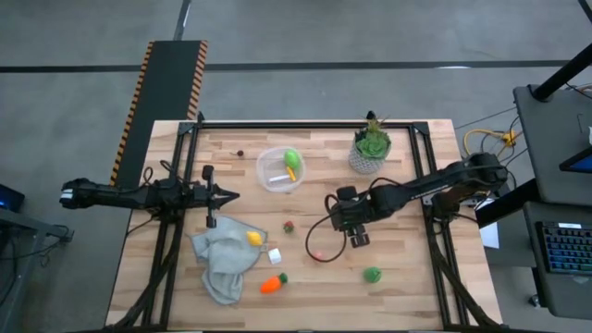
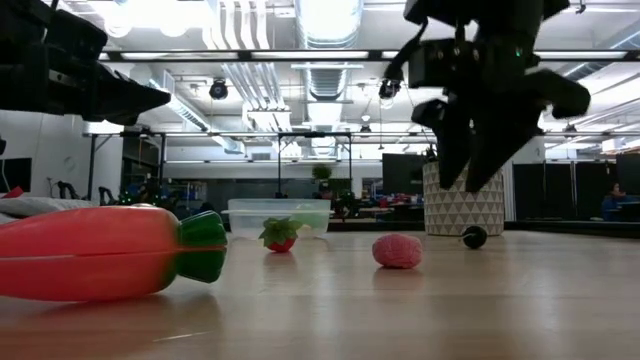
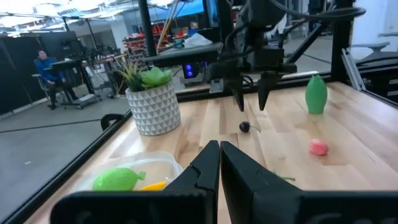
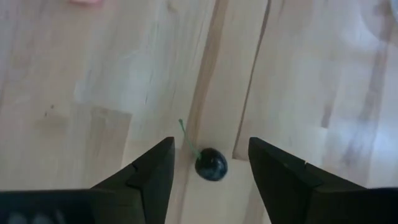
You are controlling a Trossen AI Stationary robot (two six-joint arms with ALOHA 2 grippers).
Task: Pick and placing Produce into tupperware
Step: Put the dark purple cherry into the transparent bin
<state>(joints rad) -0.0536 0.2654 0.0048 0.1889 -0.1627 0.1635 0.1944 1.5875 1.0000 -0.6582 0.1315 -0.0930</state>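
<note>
Nearest the front edge of the wooden worktop (image 1: 407, 287) lie the orange carrot (image 1: 270, 285), a small white cube (image 1: 275, 255) and a round green piece (image 1: 372, 274), all well apart. Just behind, a yellow lemon (image 1: 253, 238) rests on a crumpled grey cloth (image 1: 222, 261). A pink piece (image 2: 398, 250) and a small red berry (image 1: 289, 226) sit on bare planks mid-worktop.

The right arm reaches in from the right, its wrist bent downward; the right end effector (image 4: 209, 163) is released, its dark fingers spread on either side of a glossy dark cherry (image 4: 211, 165) with a thin green stem, not touching it. The left end effector (image 1: 225, 195) hangs over the left side, clenched on nothing, pointing right.

Farther back stands the clear tupperware (image 1: 274, 170), rounded and see-through, holding a green piece (image 1: 292, 159) and something yellow. To its right is a potted plant (image 1: 371, 148) in a white patterned pot, near the far edge.
</note>
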